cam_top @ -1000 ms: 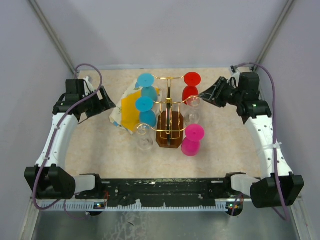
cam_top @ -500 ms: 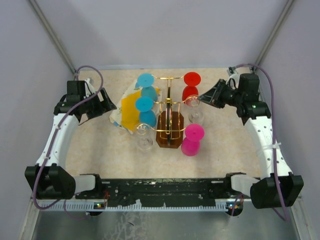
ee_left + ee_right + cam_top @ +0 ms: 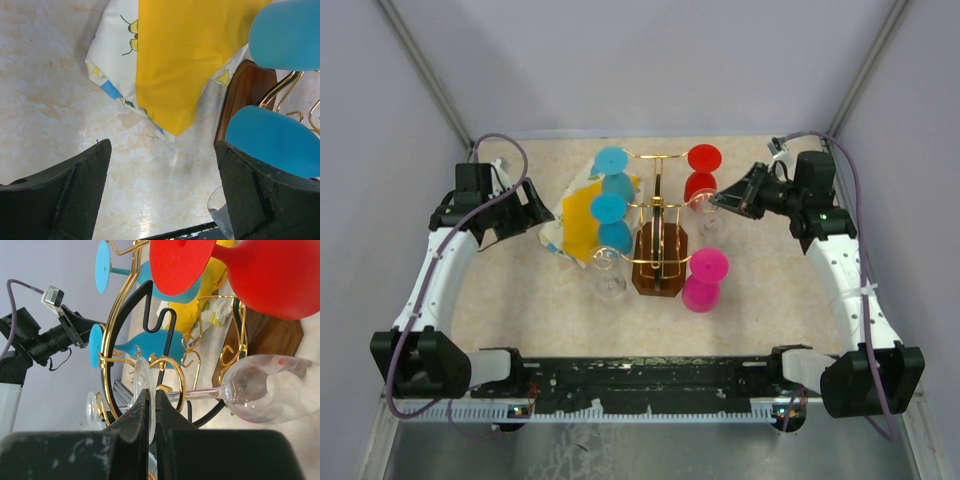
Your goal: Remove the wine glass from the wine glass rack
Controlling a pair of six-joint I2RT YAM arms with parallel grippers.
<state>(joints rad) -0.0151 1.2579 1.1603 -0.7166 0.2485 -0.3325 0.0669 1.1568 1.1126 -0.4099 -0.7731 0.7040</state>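
1. The right claw point(image 3: 151, 402) is clenched on the thin round foot of a clear, colourless wine glass point(image 3: 270, 390). The foot is seen edge-on, pinched between the two dark fingers point(image 3: 132, 427).
2. That glass is held upside down at the right of the wine glass rack point(image 3: 658, 268), a thin gold wire stand with scroll-ended arms on a dark brown octagonal wooden base. Its foot lies among the gold scrolls and its stem runs past one curl. Whether it rests on the wire cannot be told.
3. A red wine glass point(image 3: 270, 275) is seen just beside the clear bowl, at the far right of the rack.
4. Two blue wine glasses point(image 3: 610, 160) are carried on the rack's left side, and a pink wine glass point(image 3: 703, 280) is seen at its near right.
5. The left claw point(image 3: 162, 195) is released, with its jaws spread wide. Nothing is held between them, and it is poised over the pale marbled bench point(image 3: 520, 290).
6. A yellow-and-white cloth point(image 3: 180, 65) is spread on the bench just left of the rack's base, near the left claw.
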